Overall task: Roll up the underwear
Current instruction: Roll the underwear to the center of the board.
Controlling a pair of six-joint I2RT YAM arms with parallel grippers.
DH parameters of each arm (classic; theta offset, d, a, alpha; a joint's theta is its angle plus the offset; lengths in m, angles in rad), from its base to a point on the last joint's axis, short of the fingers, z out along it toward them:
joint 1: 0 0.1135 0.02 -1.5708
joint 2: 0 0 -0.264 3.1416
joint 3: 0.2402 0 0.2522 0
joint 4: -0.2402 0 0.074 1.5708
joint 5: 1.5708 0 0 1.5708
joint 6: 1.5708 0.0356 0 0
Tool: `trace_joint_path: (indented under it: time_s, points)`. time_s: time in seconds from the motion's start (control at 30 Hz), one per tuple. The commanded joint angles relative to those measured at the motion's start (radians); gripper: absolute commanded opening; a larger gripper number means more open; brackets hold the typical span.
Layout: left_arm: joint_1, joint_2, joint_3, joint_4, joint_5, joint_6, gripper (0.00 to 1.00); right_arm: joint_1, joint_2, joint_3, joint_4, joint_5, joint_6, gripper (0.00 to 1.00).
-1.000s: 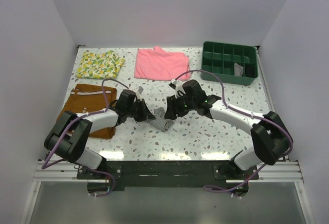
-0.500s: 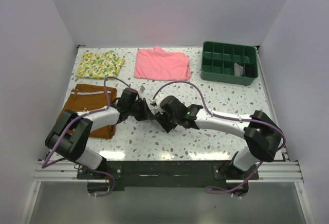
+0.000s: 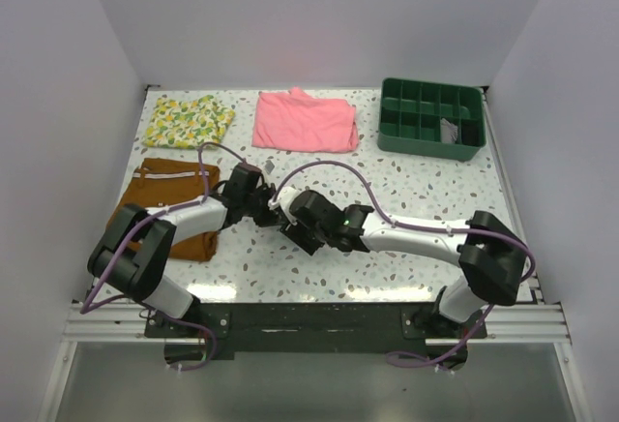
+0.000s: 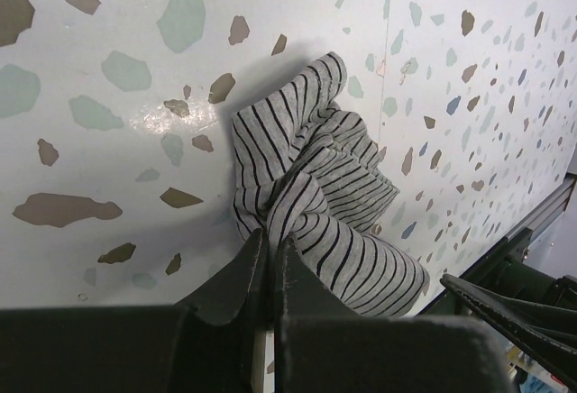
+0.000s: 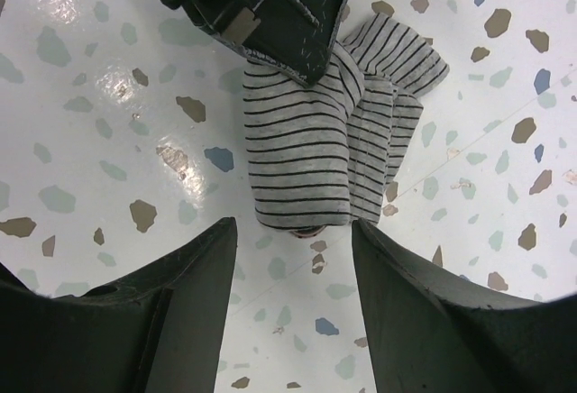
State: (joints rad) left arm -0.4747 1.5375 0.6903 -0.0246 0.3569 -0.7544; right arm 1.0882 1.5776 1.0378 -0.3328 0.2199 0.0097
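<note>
Terrazzo tabletop (image 5: 90, 95) open around bunched underwear (image 5: 306, 159); left pincer (image 4: 270, 253) clamped on its edge, right pincer (image 5: 293, 235) apart above.

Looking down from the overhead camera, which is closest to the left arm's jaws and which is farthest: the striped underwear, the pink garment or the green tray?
Measured from the left gripper:
1. The underwear, pinched in its jaws near the table's middle.
2. The pink garment, at the back, in the centre.
3. The green tray, in the back right corner.
</note>
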Motion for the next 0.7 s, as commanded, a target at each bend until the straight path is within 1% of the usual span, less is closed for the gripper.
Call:
trace_joint_path:
  time_s: [0.0,0.33,0.5,0.67]
  points:
    - [-0.007,0.012,0.018,-0.041,-0.052,0.035,0.00,0.012,0.016,0.045,0.012,0.030,-0.048,0.58]
    - [-0.007,0.013,0.015,-0.038,-0.045,0.035,0.00,0.026,0.070,0.080,0.026,0.073,-0.086,0.58]
    - [-0.007,0.018,0.017,-0.038,-0.039,0.035,0.00,0.032,0.122,0.099,0.029,0.079,-0.099,0.57]
    - [-0.007,0.016,0.018,-0.040,-0.041,0.033,0.00,0.038,0.150,0.071,0.058,0.085,-0.080,0.57]
